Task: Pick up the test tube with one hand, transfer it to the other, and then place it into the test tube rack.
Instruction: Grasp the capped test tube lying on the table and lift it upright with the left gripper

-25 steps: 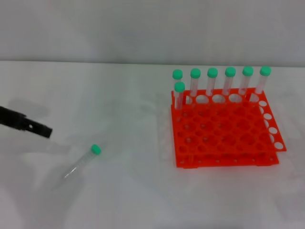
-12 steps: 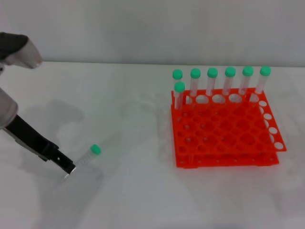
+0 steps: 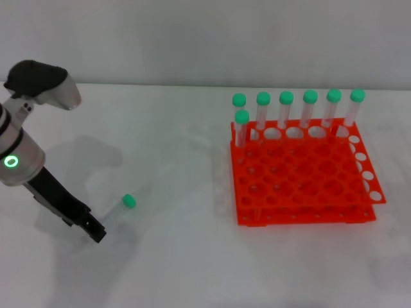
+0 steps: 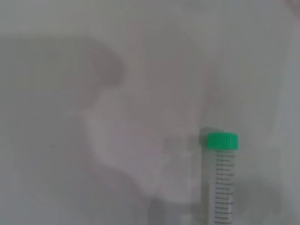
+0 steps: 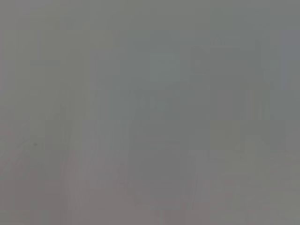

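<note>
The test tube (image 3: 119,209) lies flat on the white table at the front left, clear with a mint-green cap (image 3: 128,201) pointing toward the rack. My left gripper (image 3: 94,231), black, on the white arm with the green ring (image 3: 10,161), is down at the tube's conical end, touching or just beside it. In the left wrist view the tube (image 4: 220,183) shows with its cap (image 4: 222,140) and graduation marks. The orange-red rack (image 3: 302,215) stands at the right. My right gripper is out of view, and the right wrist view shows only a blank grey surface.
Several identical green-capped tubes (image 3: 286,109) stand upright in the rack's back row, with one (image 3: 241,127) a row nearer at its left end. A grey wall runs along the table's far edge. White tabletop lies between the lying tube and the rack.
My left arm has swung in from the left edge and come down, bringing its gripper to the tube's conical end. The tube has stayed roughly where it lay.
</note>
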